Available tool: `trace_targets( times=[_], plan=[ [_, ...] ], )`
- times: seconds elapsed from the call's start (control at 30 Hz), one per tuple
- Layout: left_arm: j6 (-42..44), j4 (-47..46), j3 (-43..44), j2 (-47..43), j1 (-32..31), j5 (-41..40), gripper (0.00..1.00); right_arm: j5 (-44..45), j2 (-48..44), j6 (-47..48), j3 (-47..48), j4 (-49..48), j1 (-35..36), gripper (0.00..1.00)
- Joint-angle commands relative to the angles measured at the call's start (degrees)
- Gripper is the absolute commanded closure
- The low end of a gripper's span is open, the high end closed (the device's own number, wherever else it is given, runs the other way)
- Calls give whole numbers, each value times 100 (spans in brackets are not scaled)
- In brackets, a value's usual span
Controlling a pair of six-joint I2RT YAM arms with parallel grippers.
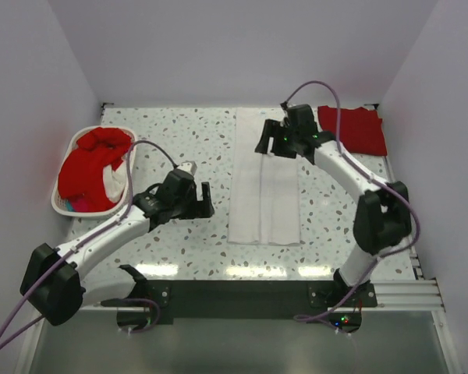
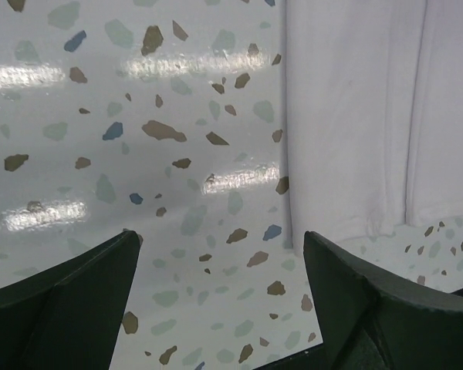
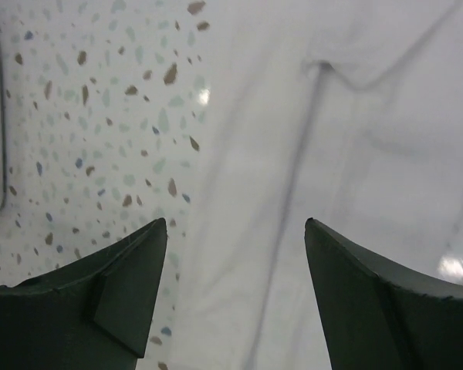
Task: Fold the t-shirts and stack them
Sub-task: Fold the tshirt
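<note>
Left gripper (image 2: 220, 250) stood open beside the white t-shirt (image 1: 264, 199), folded lengthwise on the table (image 1: 191, 136); right gripper (image 3: 235, 231) open above its far end. Cloth judged light, limp, soft; best pinched at both corners of one end.

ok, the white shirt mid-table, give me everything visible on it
The white shirt is plain soft cloth, folded lengthwise into a long narrow strip, sides turned in to a centre line. It lies flat on the speckled table, running far to near. The right gripper is above its far end, jaws open; the left gripper is beside its left edge, apart.
</note>
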State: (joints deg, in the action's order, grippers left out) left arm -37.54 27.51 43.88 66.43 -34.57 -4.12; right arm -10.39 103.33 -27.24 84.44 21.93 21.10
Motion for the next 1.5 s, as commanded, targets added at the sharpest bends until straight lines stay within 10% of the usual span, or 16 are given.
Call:
trace_targets(
  times=[0.0,0.47,1.47],
  plan=[
    [-359,-158,-81,203,-331,122,8,889,-1129,281,-1138,1092,-71,24],
    [-834,-377,174,1310,-1342,8,19,381,-3424,-228,-4417,1798,-71,40],
    [-1045,-545,534,2154,-1755,-106,35,530,-3311,-422,-4858,1358,-71,56]
  ],
)
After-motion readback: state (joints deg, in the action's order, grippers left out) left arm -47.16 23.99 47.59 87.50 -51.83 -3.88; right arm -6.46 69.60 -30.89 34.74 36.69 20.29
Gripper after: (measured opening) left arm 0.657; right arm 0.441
